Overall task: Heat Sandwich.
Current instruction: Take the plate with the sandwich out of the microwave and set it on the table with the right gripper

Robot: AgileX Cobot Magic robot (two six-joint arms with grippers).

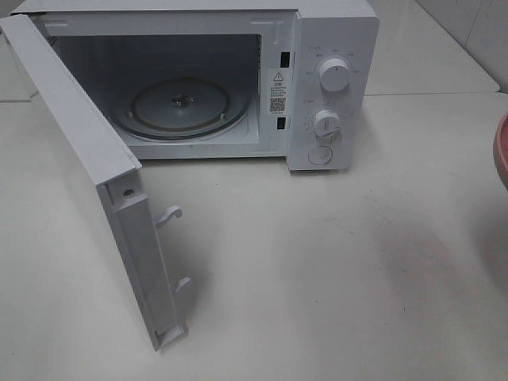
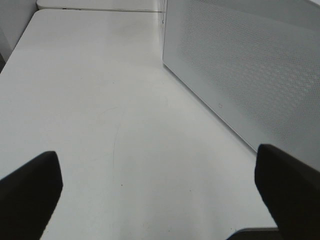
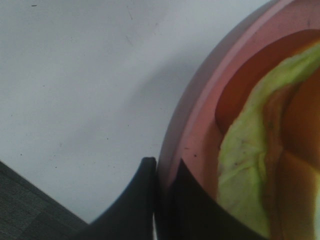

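You are looking at a white microwave (image 1: 238, 79) sitting at the back of a pale table (image 1: 333, 278), and its door (image 1: 87, 175) is hanging wide open toward the left. Inside, a round glass tray (image 1: 181, 107) is lying flat on the floor of the box, and nothing is sitting on it. On the inner frame you are seeing a small warning sticker (image 1: 278, 78) with a triangle sign and a square code below it, but the words are too small to read. Two round white knobs (image 1: 334, 75) are sitting one above the other on the right panel, with a round button under them, and tiny marks around them that cannot be read. Two little white hooks are sticking out of the door's edge. At the far right edge a bit of the pink plate (image 1: 502, 147) is peeking in. Your right claw (image 3: 162, 172) is pinching the smooth round rim of that plate (image 3: 200, 130), with its dark fingers pressed close together on it. The sandwich (image 3: 270, 165) is lying on the plate, showing a wrinkly green leaf and tan bread. Your left claw (image 2: 160, 197) is spread wide over the bare table, holding nothing, beside the door's dotted panel (image 2: 250, 70).
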